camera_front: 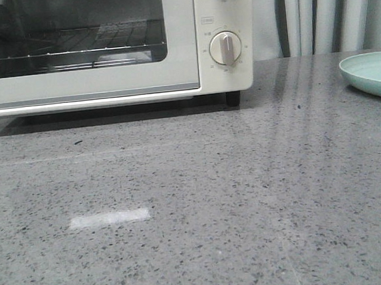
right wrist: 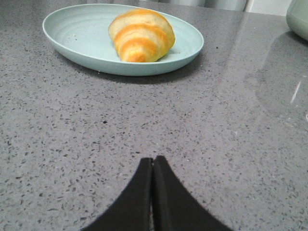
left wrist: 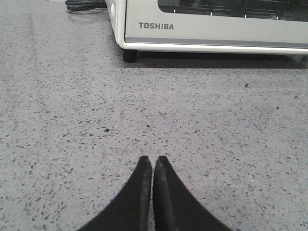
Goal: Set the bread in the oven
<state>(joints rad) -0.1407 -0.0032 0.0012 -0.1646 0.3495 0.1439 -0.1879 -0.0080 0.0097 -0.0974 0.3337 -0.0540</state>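
Note:
The bread (right wrist: 141, 34), a golden-brown croissant with paler ridges, lies on a pale green plate (right wrist: 72, 33) in the right wrist view, some way ahead of my right gripper (right wrist: 153, 159), which is shut and empty over the counter. The cream-white oven (camera_front: 189, 49) stands at the back left of the front view, its glass door closed and a wire rack behind it. It also shows in the left wrist view (left wrist: 207, 33), ahead of my left gripper (left wrist: 152, 159), which is shut and empty. Neither gripper shows in the front view.
The grey speckled counter (camera_front: 202, 201) fills the front view. The plate's rim (camera_front: 371, 73) shows at its right edge, before pale curtains (camera_front: 326, 10). A black cable (left wrist: 84, 5) lies beside the oven. A pale green object (right wrist: 298, 17) stands by the plate.

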